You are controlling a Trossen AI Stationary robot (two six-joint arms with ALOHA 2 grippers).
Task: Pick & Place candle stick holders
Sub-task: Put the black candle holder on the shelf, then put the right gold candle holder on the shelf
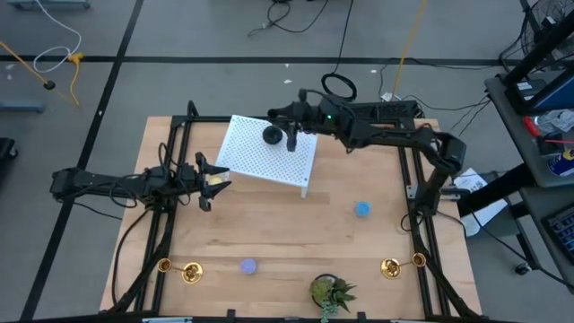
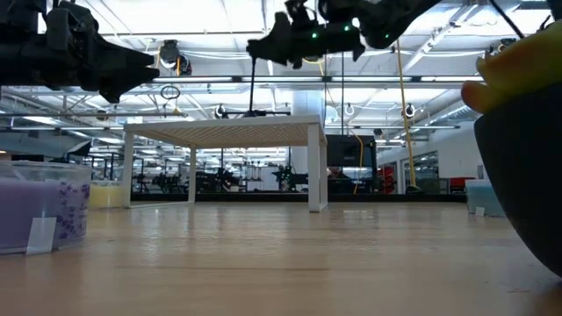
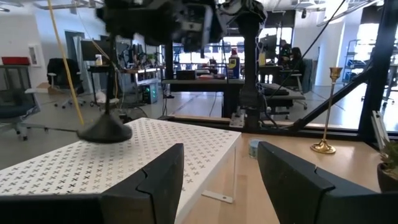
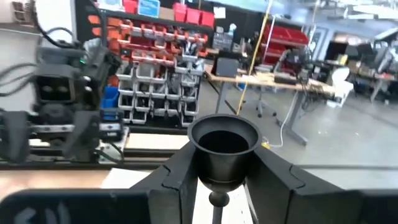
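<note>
Along the near edge of the counter [image 1: 269, 233], two brass candlesticks wait: one stands upright at the near left corner [image 1: 179, 268], the other [image 1: 401, 265] stands toward the near right corner, also upright. A purple puck [image 1: 248, 266] and a potted plant [image 1: 330, 292] sit between them. By the left edge, the left pincer [image 1: 211, 182] hovers with fingers spread, holding nothing, seemingly just waiting. Farther back, the white rack [image 1: 269, 152] stands at the far edge. There the right pincer [image 1: 294, 135] pinches the black candlestick [image 1: 273, 135] just under its cup, keeping it upright, its flared base on or just above the rack top, probably for placing there. It is matte black, slim-stemmed, with a small cup.
</note>
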